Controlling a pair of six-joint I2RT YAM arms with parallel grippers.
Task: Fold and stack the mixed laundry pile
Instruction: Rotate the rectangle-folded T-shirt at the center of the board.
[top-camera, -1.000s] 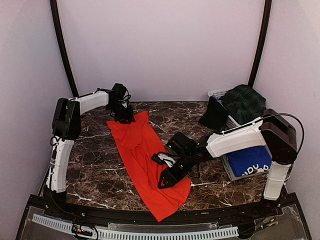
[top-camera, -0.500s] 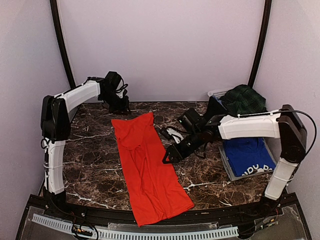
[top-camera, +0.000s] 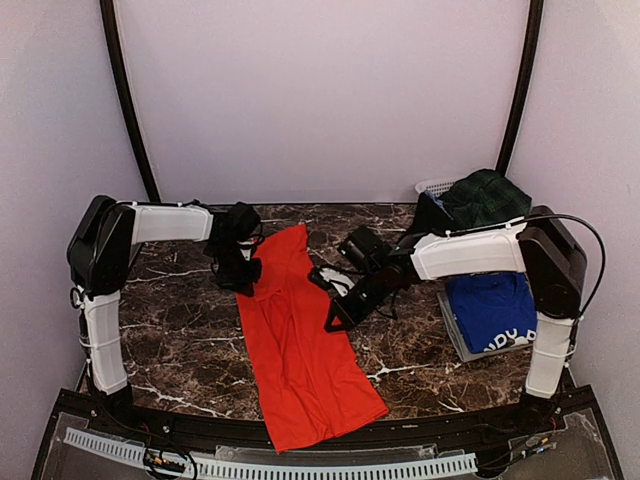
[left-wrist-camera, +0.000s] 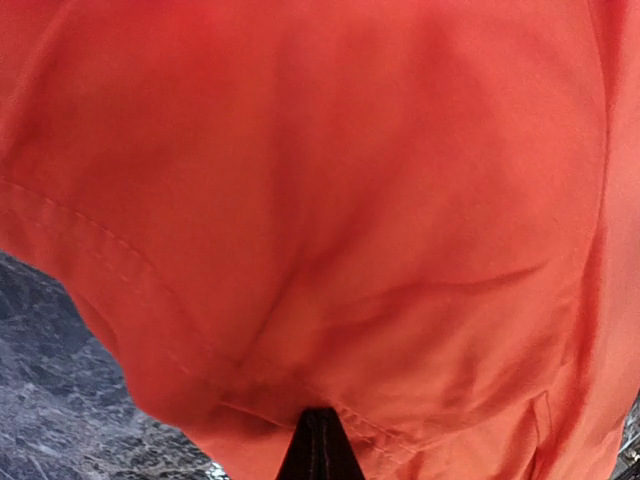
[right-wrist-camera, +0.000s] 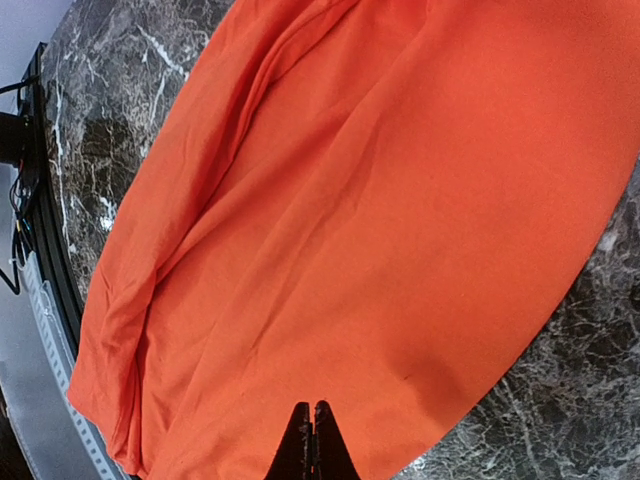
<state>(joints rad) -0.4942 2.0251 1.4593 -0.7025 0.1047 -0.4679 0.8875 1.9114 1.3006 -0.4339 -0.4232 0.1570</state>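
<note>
Hidden: your left gripper (left-wrist-camera: 318, 440) shows only dark tips, cut off at the frame edge; you cannot tell whether cloth is nipped.
Left gripper: tips pressed together, touching the red-orange T-shirt (top-camera: 300, 340) hem just ahead.
Right gripper (right-wrist-camera: 313, 428): tips pressed together; the shirt spreads flat ahead.

both arms are glossy white shells linked by chunky black joints, left arm (top-camera: 165, 222) and right arm (top-camera: 470, 255) alike. a thin black cable (top-camera: 602, 258) arcs off the right shoulder. in the wrist views, the black jaws taper to narrow tips.
</note>
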